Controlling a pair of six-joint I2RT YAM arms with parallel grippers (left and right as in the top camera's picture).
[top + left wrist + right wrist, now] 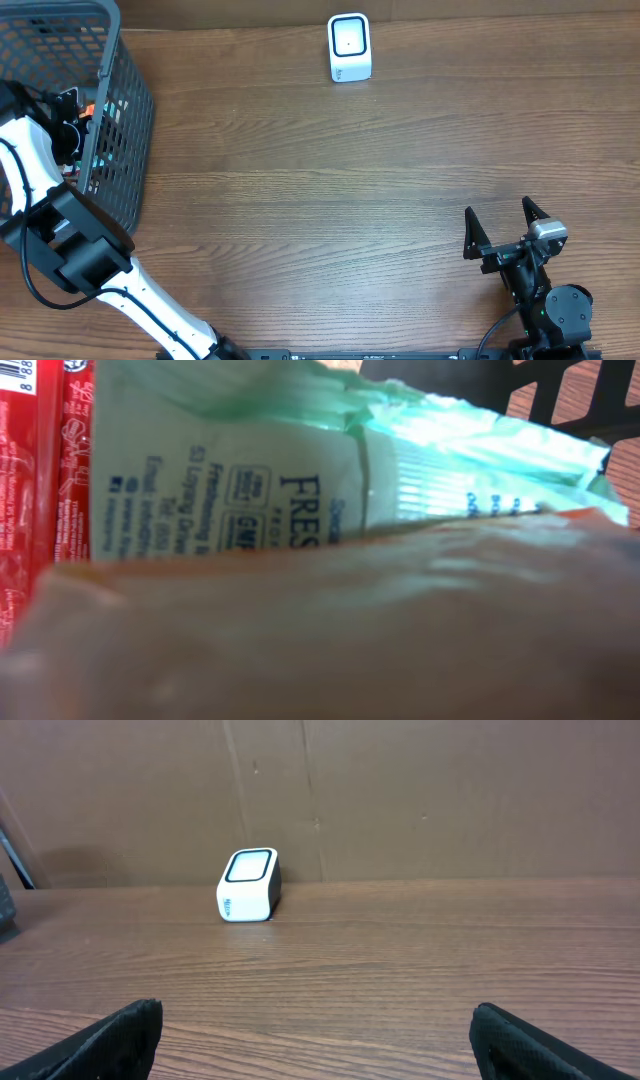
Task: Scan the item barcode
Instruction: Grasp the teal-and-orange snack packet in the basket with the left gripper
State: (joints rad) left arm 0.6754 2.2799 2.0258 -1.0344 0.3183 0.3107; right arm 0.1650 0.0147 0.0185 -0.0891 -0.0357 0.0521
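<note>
Left wrist: green packet (250, 470), "FRES" in blue

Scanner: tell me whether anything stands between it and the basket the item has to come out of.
Nothing visible lies on the table between the basket and the scanner. Only the basket's own mesh wall is in the way, so the route out is up over its rim.

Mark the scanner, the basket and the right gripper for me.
scanner (350, 45): overhead view, on its white top face.
basket (128, 130): overhead view, on its dark mesh side wall.
right gripper (498, 208): overhead view, midway between its open fingertips.
</note>
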